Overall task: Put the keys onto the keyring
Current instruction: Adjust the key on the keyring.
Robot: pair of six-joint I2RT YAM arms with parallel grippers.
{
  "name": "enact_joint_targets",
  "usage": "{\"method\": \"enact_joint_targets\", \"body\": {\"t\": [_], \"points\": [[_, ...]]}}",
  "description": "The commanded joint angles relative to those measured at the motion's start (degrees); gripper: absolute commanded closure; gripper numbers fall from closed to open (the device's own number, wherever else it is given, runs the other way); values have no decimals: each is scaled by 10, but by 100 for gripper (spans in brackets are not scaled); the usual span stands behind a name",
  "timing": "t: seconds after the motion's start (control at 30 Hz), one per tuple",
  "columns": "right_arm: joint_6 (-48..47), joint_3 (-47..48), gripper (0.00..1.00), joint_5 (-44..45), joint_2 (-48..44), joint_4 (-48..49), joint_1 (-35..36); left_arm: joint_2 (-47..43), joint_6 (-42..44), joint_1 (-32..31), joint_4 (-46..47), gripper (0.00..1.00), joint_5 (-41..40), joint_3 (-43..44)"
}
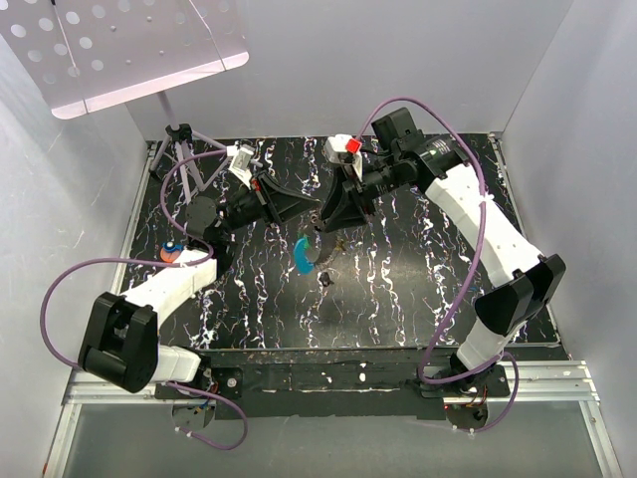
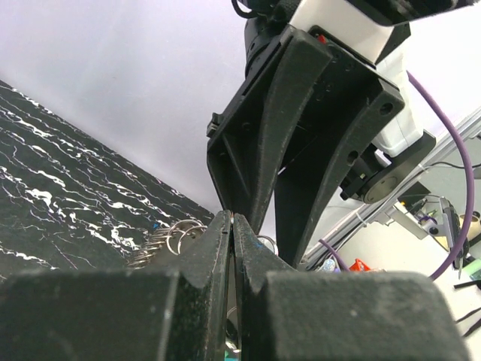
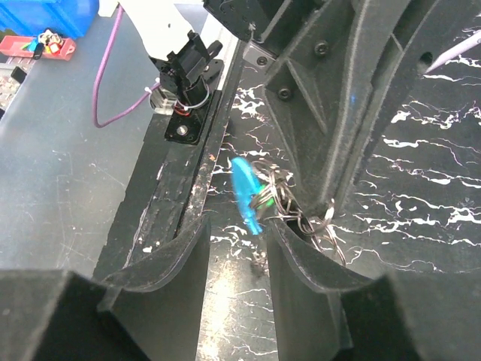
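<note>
Between white walls (image 1: 328,60), black marbled table (image 1: 398,299).

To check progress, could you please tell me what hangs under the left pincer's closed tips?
A bunch of silvery wire rings with a teal-blue plastic-headed key dangling from it. The left pincer hides the spot where it pinches the rings.

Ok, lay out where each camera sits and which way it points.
Top external: above and behind the bases, looking down on the table; left arm and right arm show whole.
Left wrist: looks along its shut left pincer at the right pincer, keyring at its tips.
Right wrist: looks down between its own open fingers at the blue key and left pincer.
Shared: both wrist views show the keyring.
</note>
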Motion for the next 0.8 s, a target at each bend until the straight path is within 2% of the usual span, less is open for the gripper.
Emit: {"method": "enact_joint_targets", "body": {"t": [0.0,0.27,0.53,0.77], "points": [[-14,18,57,-6,-10,-14,15,-33,23,4,-18,100,-31,17],[-28,20,57,0,-11,-29,18,-42,37,4,-38,100,-36,10],[-44,17,55,4,-16,-46,18,-41,30,5,-19,100,-36,3],[14,7,56,55,-19,0,17,-50,21,5,-4,100,-58,-5]]}}
